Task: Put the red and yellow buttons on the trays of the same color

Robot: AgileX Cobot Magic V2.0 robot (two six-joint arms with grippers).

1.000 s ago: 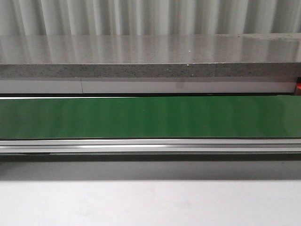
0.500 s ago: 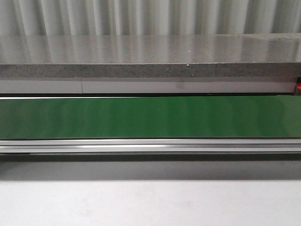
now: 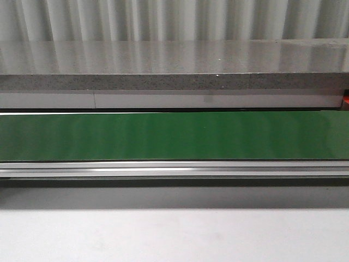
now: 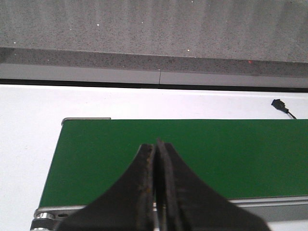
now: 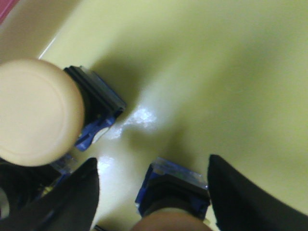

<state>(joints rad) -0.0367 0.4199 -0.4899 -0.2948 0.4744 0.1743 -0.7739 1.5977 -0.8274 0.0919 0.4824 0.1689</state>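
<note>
Conveyor belt [image 3: 174, 136], green and bare, runs across your front view between a speckled stone ledge [image 3: 174, 82] behind it and a metal rail [image 3: 174, 169] in front; neither arm appears in that view

Your left gripper [image 4: 156, 149] hangs above the near edge of the same green belt, close to its end roller [image 4: 45, 219], with its dark fingers [image 4: 144, 183] pressed flat together and nothing between them. A small black connector [image 4: 279, 103] lies on the white surface beyond the belt

Your right gripper [image 5: 154, 192] is down close over the yellow tray [image 5: 216, 72], its two black fingers [image 5: 243, 197] spread apart. Between them sits a yellow button [image 5: 171, 202], seen from above, with its blue and black base on the tray floor. You cannot tell from this view whether the fingers touch it; gaps show on both sides of it. A second yellow button [image 5: 36, 113] with a large pale cap stands just beside it on the same tray, blurred by its nearness to the camera. A sliver of red [image 5: 7, 7] shows at the corner past the tray's rim
</note>
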